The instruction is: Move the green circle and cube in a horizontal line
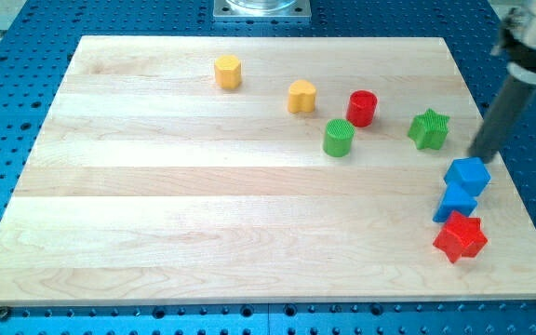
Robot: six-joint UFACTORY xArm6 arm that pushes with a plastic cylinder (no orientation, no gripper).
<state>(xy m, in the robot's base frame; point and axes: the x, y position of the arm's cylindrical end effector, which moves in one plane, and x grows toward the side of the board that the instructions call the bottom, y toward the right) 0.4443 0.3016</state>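
Note:
The green circle (339, 138) stands upright on the wooden board, right of centre in the upper half. The blue cube (467, 175) sits near the board's right edge, lower than the green circle and far to its right. My tip (479, 156) is at the cube's upper right corner, just above it in the view and very close to it; I cannot tell if they touch. The rod rises from there towards the view's top right.
A second blue block (455, 201) touches the cube from below, with a red star (460, 237) under it. A green star (429, 128) lies left of my tip. A red cylinder (362, 108), yellow heart (301, 96) and yellow hexagon (228, 72) lie further left.

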